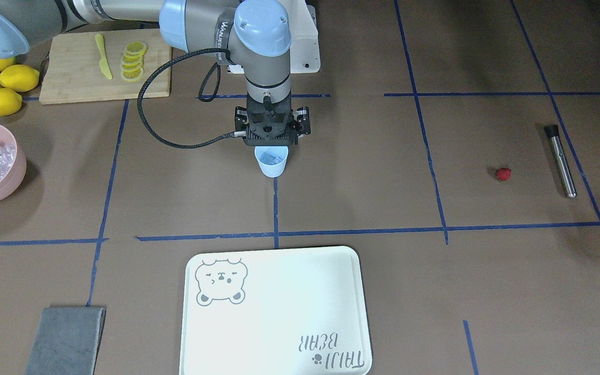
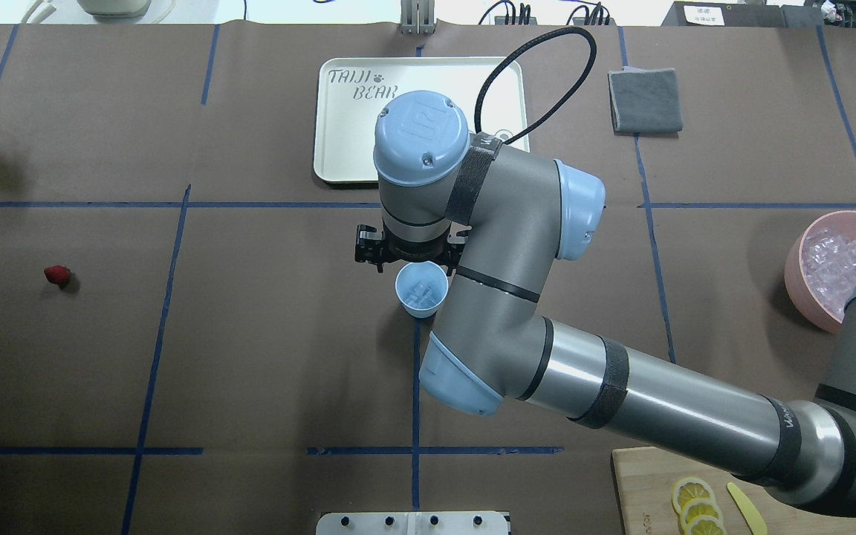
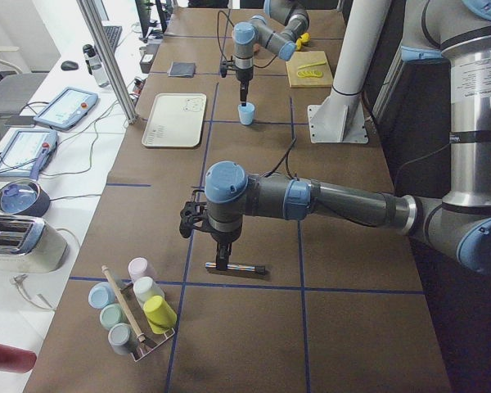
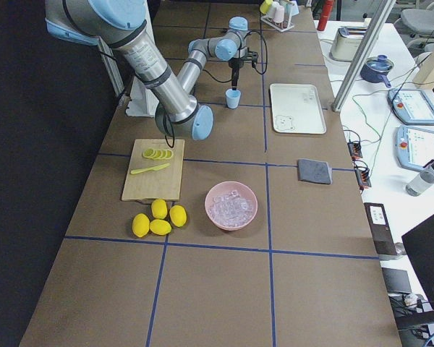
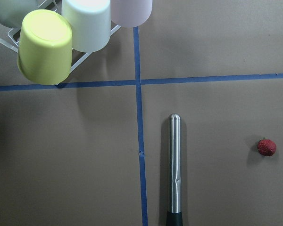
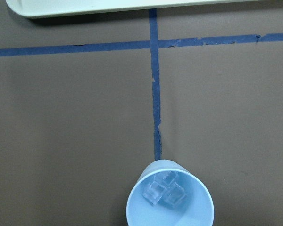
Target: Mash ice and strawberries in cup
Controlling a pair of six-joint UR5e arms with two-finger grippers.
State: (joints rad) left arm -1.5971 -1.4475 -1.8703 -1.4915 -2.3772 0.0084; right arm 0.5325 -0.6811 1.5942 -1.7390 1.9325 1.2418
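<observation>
The pale blue cup [image 1: 272,162] stands upright at the table's middle and also shows in the overhead view [image 2: 421,290]. It holds three clear ice cubes [image 6: 165,193]. My right gripper [image 1: 271,144] hangs just above the cup's rim on the robot's side. Its jaws look spread and empty, and its fingertips are hidden. More ice fills a pink bowl [image 1: 19,161]. The red strawberry [image 1: 503,174] lies alone on the table, and the left wrist view shows it too [image 5: 266,147]. My left gripper [image 3: 222,260] hovers above a steel muddler [image 5: 173,165]; I cannot tell whether it is open or shut.
A white tray [image 1: 362,291] lies in front of the cup on the operators' side. A cutting board [image 1: 71,83] with lemon slices and a yellow knife, whole lemons [image 1: 0,86] and a grey cloth [image 1: 65,341] lie on my right side. A rack of cups [image 5: 61,37] stands beyond the muddler.
</observation>
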